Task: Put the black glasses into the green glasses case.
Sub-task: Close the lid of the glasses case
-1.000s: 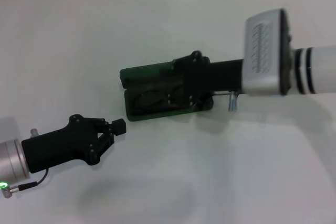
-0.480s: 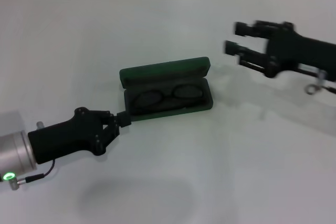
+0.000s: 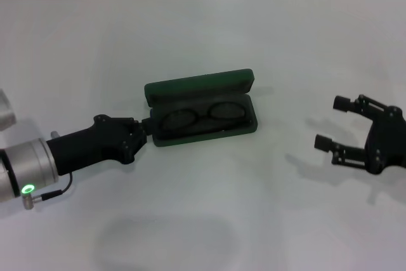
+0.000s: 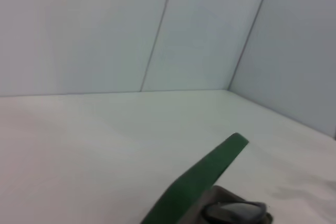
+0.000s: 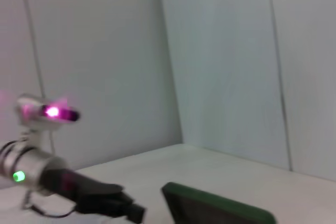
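Right gripper (image 3: 336, 124) has moved to right-centre, jaws apart, empty. Left gripper (image 3: 144, 132), jaws together, is still moving in toward the green glasses case (image 3: 200, 84) left end; black glasses (image 3: 202, 116) lie inside, centre frame.

Left pincer (image 3: 144, 132) closed — right pincer (image 3: 333, 122) spread.

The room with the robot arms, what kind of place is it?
Probably a robot test room: a plain white table, bare panelled walls, and only a green glasses case with black glasses inside.
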